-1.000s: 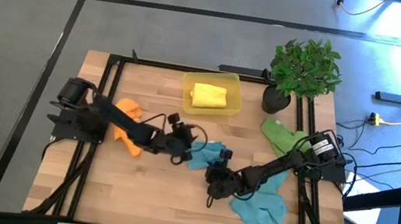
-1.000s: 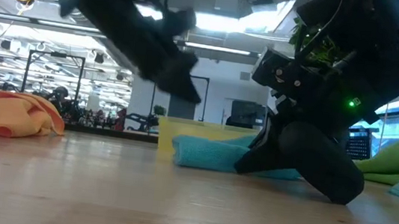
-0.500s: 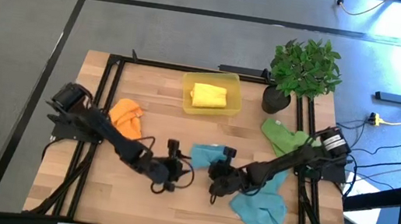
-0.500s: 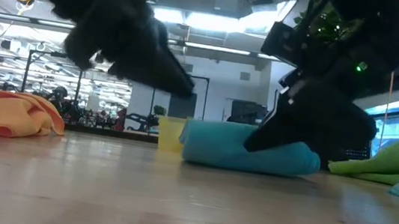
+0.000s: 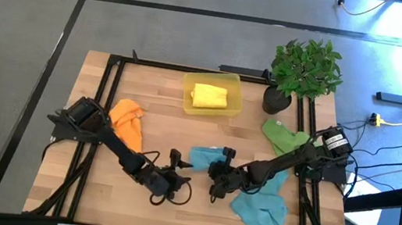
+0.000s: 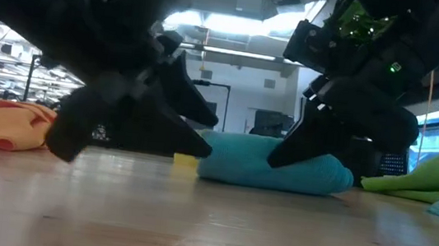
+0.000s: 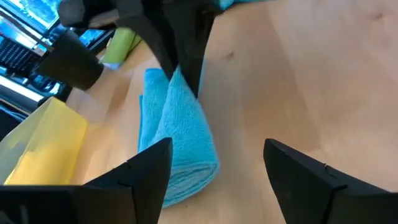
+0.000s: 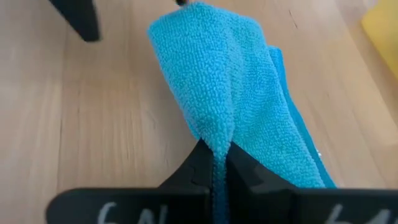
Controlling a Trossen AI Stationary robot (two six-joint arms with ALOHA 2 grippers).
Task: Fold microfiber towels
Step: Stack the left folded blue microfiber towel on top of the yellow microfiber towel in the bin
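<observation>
Left gripper comes down beside the teal fold and opens wider; right gripper keeps its pinch.

The left gripper (image 5: 173,173) has spread its fingers wide, holds nothing, and has come down at 7 o'clock of the folded teal towel (image 5: 208,159), which now lies doubled over near the bench (image 5: 80,190) centre. The right gripper (image 5: 217,176) stays clamped on that towel's edge, so this fold looks nearly set. A second teal towel (image 5: 260,208) lies at 4 o'clock, the green towel (image 5: 283,137) at 2 o'clock, the orange towel (image 5: 128,119) at 10 o'clock, all unfolded. The yellow bin (image 5: 212,96) at 12 o'clock holds the yellow towel (image 5: 209,96), folded. The plant (image 5: 305,68) stands beside the bin.
</observation>
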